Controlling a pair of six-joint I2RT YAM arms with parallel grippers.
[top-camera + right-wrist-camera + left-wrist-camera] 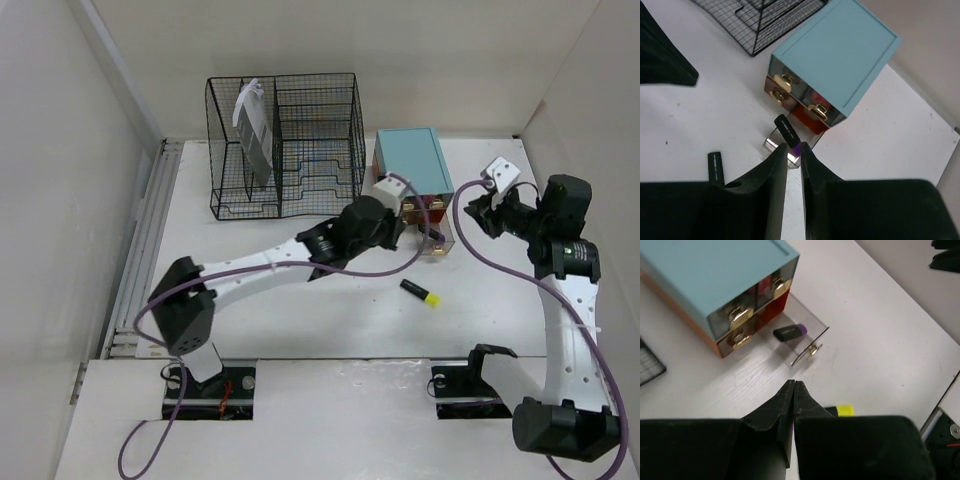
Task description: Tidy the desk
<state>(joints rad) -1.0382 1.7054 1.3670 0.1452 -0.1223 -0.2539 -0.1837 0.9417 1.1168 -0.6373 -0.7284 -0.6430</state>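
Left wrist view shows the left gripper [793, 390] pressed together and empty, hovering over the white table [880, 340]. Just on the near side of its tips peeks the yellow cap of a highlighter [842, 411] — lying loose on the table, its long axis roughly across the gripper's line, and nearer this arm than the right, I judge. Beyond the tips stands the clear drawer [810, 347], pulled out, with a black-and-purple highlighter inside. Past it is the teal-topped drawer box [715, 280]. The right gripper [794, 150] — narrowly parted, holding nothing — points at that same drawer from the other side.
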